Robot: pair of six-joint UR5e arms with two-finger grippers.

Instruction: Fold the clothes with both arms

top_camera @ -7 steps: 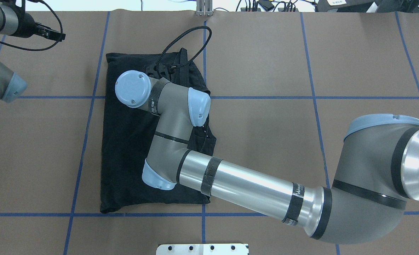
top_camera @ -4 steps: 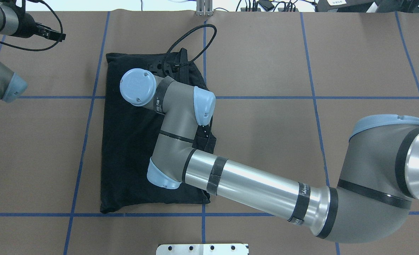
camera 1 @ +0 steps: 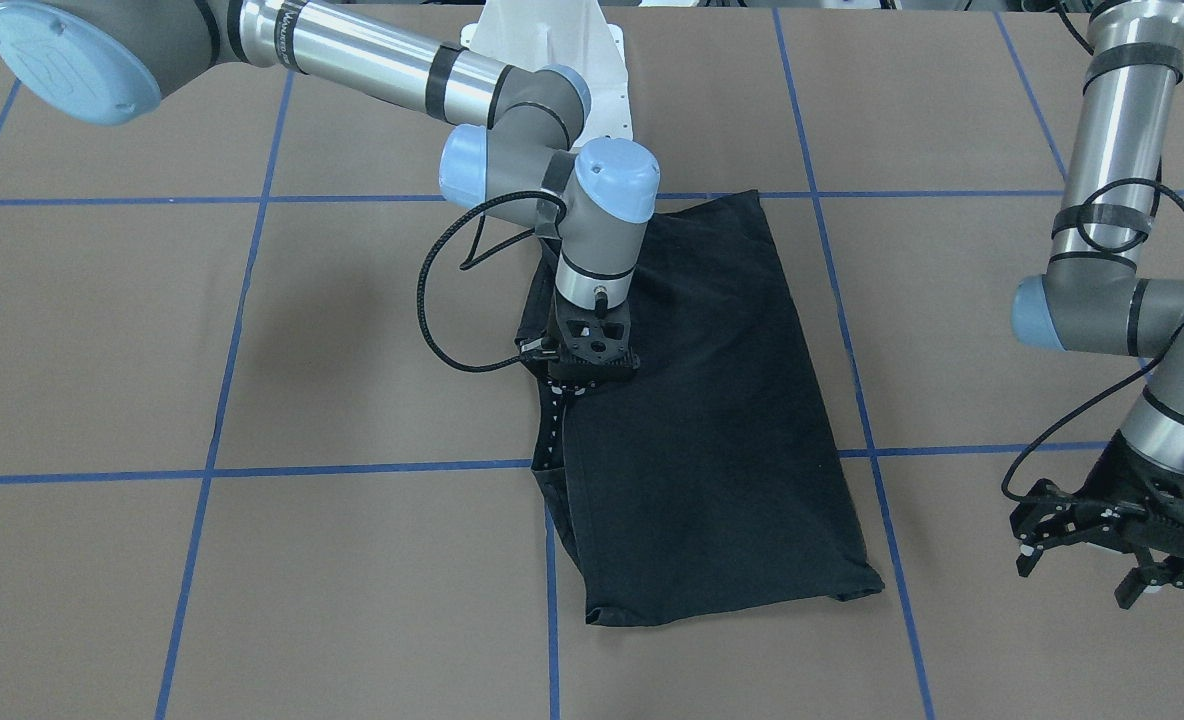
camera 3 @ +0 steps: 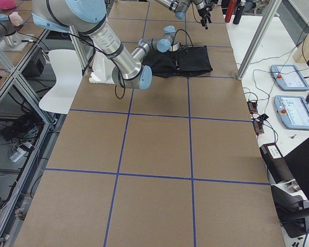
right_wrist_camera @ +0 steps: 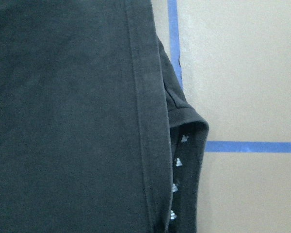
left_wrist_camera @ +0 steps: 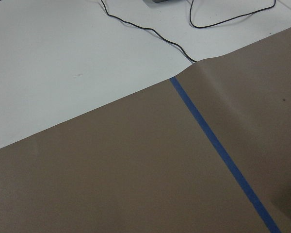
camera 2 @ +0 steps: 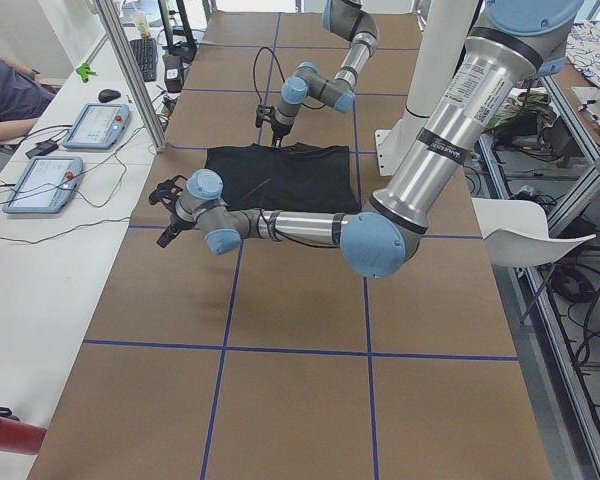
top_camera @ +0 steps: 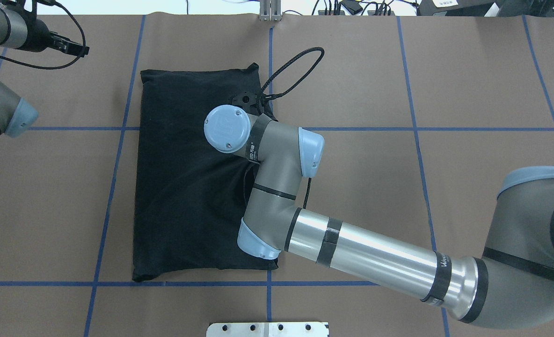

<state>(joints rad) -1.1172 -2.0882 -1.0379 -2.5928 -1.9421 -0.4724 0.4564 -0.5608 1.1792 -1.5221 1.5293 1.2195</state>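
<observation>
A brown table cover (top_camera: 352, 70) is seen taped off with blue lines (top_camera: 417, 128), tablets (camera 2: 40, 185) and a keyboard (camera 2: 143, 58) are left on the white bench (camera 2: 40, 300), a white chair (camera 2: 535, 225) is parked nearby, and a seated person (camera 2: 5, 95) is caught at the edge

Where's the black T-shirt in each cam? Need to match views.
Front-facing: T-shirt at centre, slightly right.
Overhead: T-shirt left of centre.
Exterior left: T-shirt upper middle.
Exterior right: T-shirt near top, right of centre.
Left wrist: not in it.
Right wrist: T-shirt fills the left two-thirds.
Shared landmark: blue tape line along its robot-right edge.
</observation>
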